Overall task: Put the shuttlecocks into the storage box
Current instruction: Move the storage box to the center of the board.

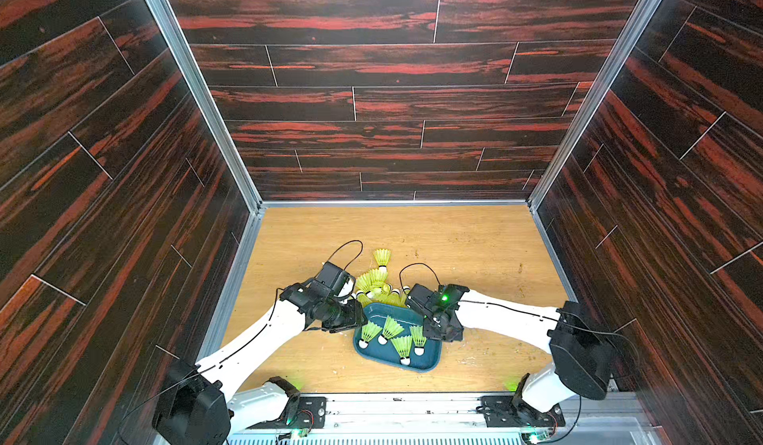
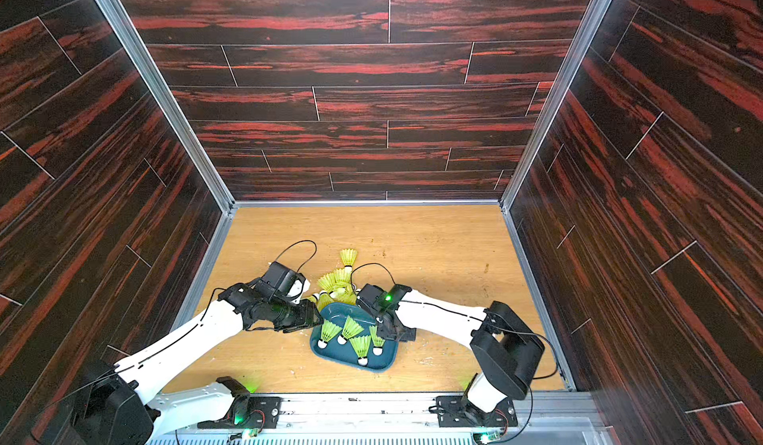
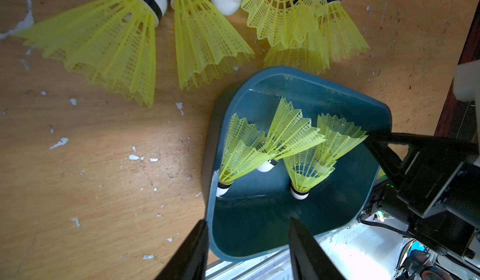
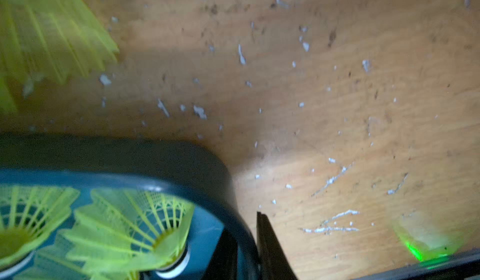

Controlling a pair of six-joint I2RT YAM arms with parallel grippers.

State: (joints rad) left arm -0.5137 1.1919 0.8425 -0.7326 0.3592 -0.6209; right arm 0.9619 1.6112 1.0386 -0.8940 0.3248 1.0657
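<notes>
Two robot arms meet over a shallow, dark teal plastic storage box (image 1: 384, 314) on a scuffed light wooden tabletop (image 1: 475, 249).

Four neon yellow-green plastic shuttlecocks (image 1: 391, 326) with white tips lie inside the box. A heap of others (image 1: 373, 282) sits on the wood just beyond its far rim, with one more (image 1: 382, 257) farther back. The right gripper (image 4: 244, 229) pinches the box's rim, jaws narrow, one finger inside and one outside. The left gripper (image 3: 246, 220) stands partly apart astride one corner, gripping nothing.
</notes>
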